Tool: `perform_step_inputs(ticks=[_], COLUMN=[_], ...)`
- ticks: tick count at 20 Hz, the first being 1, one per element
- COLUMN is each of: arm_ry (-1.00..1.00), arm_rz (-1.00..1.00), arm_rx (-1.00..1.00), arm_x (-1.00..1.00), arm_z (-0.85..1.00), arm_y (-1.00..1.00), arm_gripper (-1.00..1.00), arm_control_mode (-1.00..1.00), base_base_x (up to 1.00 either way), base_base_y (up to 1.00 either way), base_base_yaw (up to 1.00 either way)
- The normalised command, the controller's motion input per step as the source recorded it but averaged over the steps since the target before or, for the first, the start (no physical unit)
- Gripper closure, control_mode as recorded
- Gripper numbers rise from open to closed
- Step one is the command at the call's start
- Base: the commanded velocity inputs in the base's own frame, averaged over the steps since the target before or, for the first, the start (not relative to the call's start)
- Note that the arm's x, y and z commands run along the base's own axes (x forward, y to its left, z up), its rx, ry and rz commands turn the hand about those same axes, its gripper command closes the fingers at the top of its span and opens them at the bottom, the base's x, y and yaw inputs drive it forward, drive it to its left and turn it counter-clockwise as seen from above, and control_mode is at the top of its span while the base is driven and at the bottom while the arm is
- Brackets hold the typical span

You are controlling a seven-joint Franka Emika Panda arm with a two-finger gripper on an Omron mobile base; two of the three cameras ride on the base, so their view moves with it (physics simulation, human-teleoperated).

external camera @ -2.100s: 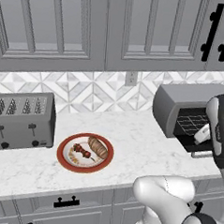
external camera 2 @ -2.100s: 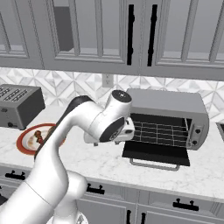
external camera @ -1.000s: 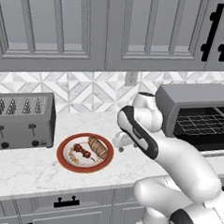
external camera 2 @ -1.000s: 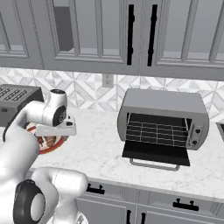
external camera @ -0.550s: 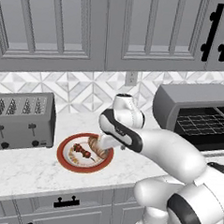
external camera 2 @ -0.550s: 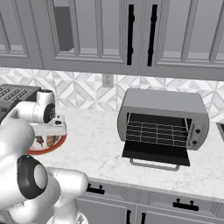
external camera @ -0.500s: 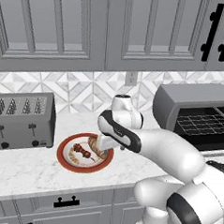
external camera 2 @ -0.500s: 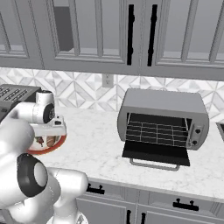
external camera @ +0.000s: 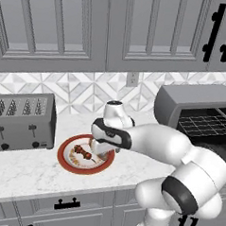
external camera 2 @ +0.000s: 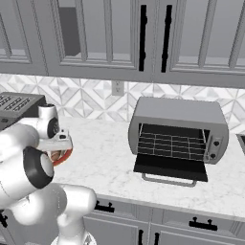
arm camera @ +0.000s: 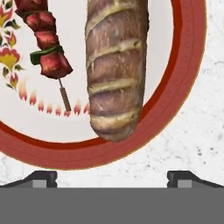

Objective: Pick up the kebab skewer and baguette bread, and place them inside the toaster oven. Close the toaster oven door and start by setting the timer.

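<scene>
Reaching across the marble counter (external camera: 30,174) in the left base view, the arm hangs its gripper (external camera: 99,149) low over the right side of the red-rimmed plate (external camera: 65,155), where the skewer (external camera: 82,152) lies near the middle, with a silver toaster (external camera: 22,122) to the left and the toaster oven (external camera: 196,115) standing open at the right. Seen from the right base view, the toaster oven (external camera 2: 178,130) has its door (external camera 2: 170,167) folded down flat and its wire rack showing, well apart from the plate (external camera 2: 64,157) beside the arm. Looking down from the hand view, the gripper (arm camera: 112,178) has its tips spread wide and holds nothing, with the bread (arm camera: 115,65) lying between their lines on the plate (arm camera: 183,78) and the skewer (arm camera: 48,48) just beside the bread.
</scene>
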Motion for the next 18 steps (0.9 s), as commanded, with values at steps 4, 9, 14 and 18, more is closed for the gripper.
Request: perform_step_inputs(ticks=[4,9,14,18], arm_ry=[0.0,-0.01,-0.01,-0.05], arm_rz=[0.02,0.02,0.01,0.0], arm_rx=[0.0,0.0,0.0,0.0], arm_x=[0.5,0.3,-0.02,-0.3], arm_z=[-0.21,-0.24,-0.11,-0.05], arm_y=[0.25,0.14,0.0,-0.03], arm_gripper=[-1.0,-1.0,-1.0,-1.0], arm_control_mode=[-1.0,-1.0,-1.0,-1.0], base_base_x=[0.0,0.0,0.0,0.0], base_base_y=[0.0,0.0,0.0,0.0], base_base_yaw=[0.0,0.0,0.0,0.0])
